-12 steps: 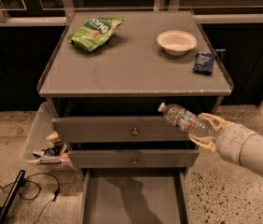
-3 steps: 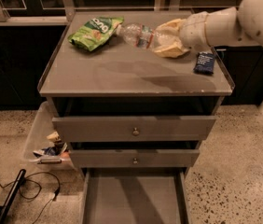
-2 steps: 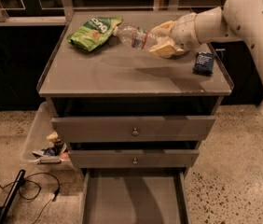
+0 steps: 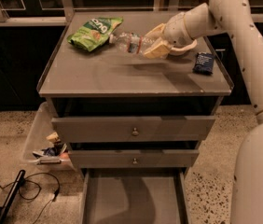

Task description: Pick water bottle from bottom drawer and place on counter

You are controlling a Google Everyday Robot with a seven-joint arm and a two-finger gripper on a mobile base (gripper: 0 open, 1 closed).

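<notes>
My gripper (image 4: 154, 43) is over the middle back of the counter (image 4: 99, 73), shut on the water bottle (image 4: 130, 43). The bottle is clear with a thin red-and-white band. It lies nearly on its side, cap end pointing left toward the chip bag, just above the counter top. The bottom drawer (image 4: 131, 199) is pulled out below and shows a bare grey inside. My arm reaches in from the upper right.
A green chip bag (image 4: 93, 31) lies at the counter's back left. A white bowl (image 4: 187, 45) sits partly behind my gripper. A dark blue packet (image 4: 203, 62) lies at the right edge. Two upper drawers with brass knobs (image 4: 134, 131) are slightly open. A bin of clutter (image 4: 47, 148) stands left.
The bottle has gone from beside the upper drawer up onto the counter. Over the last second my gripper shifted slightly left and lower with the bottle still in it.
</notes>
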